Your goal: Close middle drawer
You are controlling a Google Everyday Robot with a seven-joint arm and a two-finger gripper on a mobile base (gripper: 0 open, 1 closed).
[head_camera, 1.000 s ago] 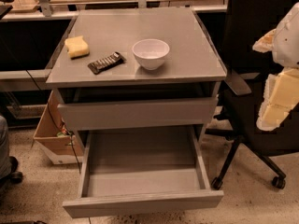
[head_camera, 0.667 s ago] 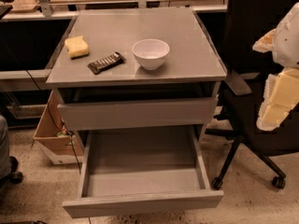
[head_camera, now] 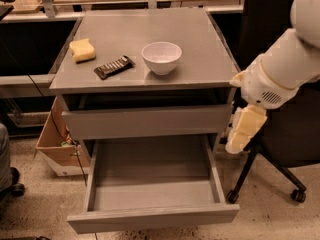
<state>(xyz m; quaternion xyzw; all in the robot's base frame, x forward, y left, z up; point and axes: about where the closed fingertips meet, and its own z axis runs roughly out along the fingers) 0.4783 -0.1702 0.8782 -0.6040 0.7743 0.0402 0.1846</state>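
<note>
The middle drawer (head_camera: 150, 184) is pulled far out of the grey cabinet (head_camera: 95, 81), and its bare grey inside shows. Its flat front (head_camera: 152, 219) is nearest the camera. Above it, the taller top drawer front (head_camera: 147, 121) stands slightly out. The lowest drawer is hidden under the open one. My white arm (head_camera: 280, 69) reaches in from the upper right. My gripper (head_camera: 244, 130), with pale yellow fingers pointing down, hangs beside the cabinet's right side, level with the top drawer and to the right of the open drawer's right rear corner, touching nothing.
On the cabinet top lie a white bowl (head_camera: 161, 57), a dark snack bar (head_camera: 114, 67) and a yellow sponge (head_camera: 82, 50). A black office chair (head_camera: 280, 149) stands right of the cabinet. A cardboard box (head_camera: 57, 146) sits on the floor at left. Workbenches stand behind.
My arm and gripper have moved left and down, from the right edge of the view to close beside the cabinet. The drawers and the things on top have not moved.
</note>
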